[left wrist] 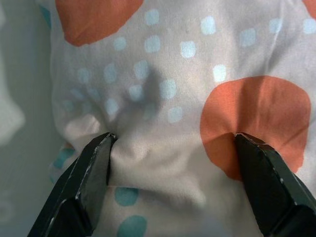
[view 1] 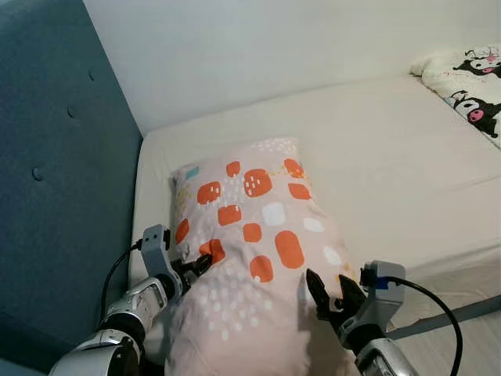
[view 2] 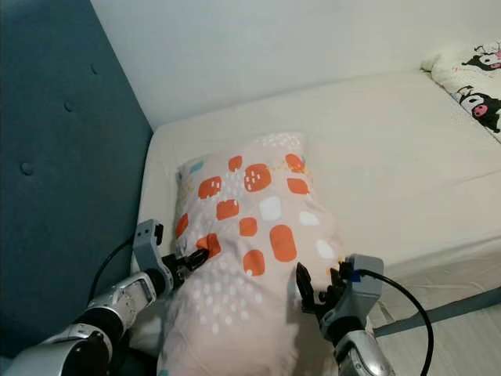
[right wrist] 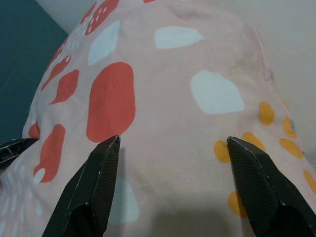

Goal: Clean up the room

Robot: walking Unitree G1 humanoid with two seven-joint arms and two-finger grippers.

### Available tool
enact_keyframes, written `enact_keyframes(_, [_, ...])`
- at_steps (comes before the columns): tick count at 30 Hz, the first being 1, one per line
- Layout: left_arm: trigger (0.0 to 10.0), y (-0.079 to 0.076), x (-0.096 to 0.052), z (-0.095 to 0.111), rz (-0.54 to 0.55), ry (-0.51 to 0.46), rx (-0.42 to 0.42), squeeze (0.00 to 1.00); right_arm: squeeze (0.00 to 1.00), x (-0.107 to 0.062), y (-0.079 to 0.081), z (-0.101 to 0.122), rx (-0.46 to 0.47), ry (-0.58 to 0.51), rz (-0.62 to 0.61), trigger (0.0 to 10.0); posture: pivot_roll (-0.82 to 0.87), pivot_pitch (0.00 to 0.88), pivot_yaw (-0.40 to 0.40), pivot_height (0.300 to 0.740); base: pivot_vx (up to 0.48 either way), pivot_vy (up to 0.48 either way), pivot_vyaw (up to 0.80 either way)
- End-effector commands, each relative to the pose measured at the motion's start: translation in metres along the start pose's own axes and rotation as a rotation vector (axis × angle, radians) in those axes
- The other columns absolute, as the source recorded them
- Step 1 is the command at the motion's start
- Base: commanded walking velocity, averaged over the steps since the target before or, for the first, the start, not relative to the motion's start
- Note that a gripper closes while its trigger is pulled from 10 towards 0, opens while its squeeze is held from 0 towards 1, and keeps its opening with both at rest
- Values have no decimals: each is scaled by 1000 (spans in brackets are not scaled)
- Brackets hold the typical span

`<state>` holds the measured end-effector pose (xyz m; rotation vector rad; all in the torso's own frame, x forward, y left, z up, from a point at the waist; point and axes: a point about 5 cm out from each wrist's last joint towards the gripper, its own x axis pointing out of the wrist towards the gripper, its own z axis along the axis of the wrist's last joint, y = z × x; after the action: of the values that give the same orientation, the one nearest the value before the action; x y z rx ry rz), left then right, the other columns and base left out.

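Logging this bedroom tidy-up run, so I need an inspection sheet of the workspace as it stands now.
Surface: cream mattress, bare sheet.
Job's things: patterned pillow lying near the headboard end, its near end overhanging the edge.
Clutter: cartoon-print bedding at the far right corner.
Grippers: left hand and right hand press the pillow's near end from either side, fingers spread on the fabric.
Cables: black cable looping off the right wrist; another at the left wrist.
Surroundings: teal tufted headboard, white wall.
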<state>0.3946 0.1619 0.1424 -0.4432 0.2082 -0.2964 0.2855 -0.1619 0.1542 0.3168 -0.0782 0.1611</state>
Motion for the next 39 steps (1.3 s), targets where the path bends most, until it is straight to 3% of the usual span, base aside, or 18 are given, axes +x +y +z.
enact_keyframes(1, [10000,3,-3,-13,-1,47,9,0,0,-4,0,-8,19,40,2,10000,-43,384,127,554,0,0,0])
enact_keyframes(7, [10000,1,-2,-13,-9,48,3,0,0,-4,1,-8,21,33,4,10000,-42,384,128,546,0,0,0])
enact_keyframes(11, [10000,-1,-1,-12,-28,39,-61,0,0,-3,1,-8,20,39,5,10000,-42,385,130,546,0,0,0])
enact_keyframes(12, [10000,-1,-1,-11,-38,28,-110,0,0,-3,1,-8,20,39,6,10000,-43,385,130,546,0,0,0])
enact_keyframes(13, [10000,-1,-1,-9,-39,9,-172,584,0,-3,1,-8,21,38,6,10000,-43,385,130,546,0,0,0])
enact_keyframes(15, [10000,-1,-1,-7,-39,-4,-212,584,0,-3,2,-8,22,37,6,10000,-43,386,131,546,0,0,0])
enact_keyframes(16, [10000,1,-2,-4,-35,-27,-283,1000,0,-3,1,-8,22,36,6,10000,-44,386,132,546,0,0,0])
enact_keyframes(17, [10000,1,-2,-4,-35,-27,-283,1000,0,-3,1,-8,22,36,6,10000,-44,386,132,546,0,0,0])
enact_keyframes(18, [10000,4,-3,0,-32,-50,-371,1000,0,-4,1,-8,24,36,6,10000,-44,385,132,546,0,0,0])
enact_keyframes(19, [10000,5,-3,0,-40,-52,-403,1000,0,-4,1,-8,25,36,5,10000,-43,385,133,546,0,0,0])
enact_keyframes(27, [10000,5,-5,2,-68,-68,-504,1000,0,-5,0,-9,29,41,3,10000,-41,386,133,546,0,0,0])
enact_keyframes(33, [10000,-4,-6,-8,-187,10,-508,1000,0,-5,1,-11,31,46,4,10000,-39,387,134,546,0,0,0])
enact_keyframes(39, [10000,-21,-5,-25,-338,113,-441,1000,0,-5,1,-11,30,48,5,10000,-36,385,134,546,0,0,0])
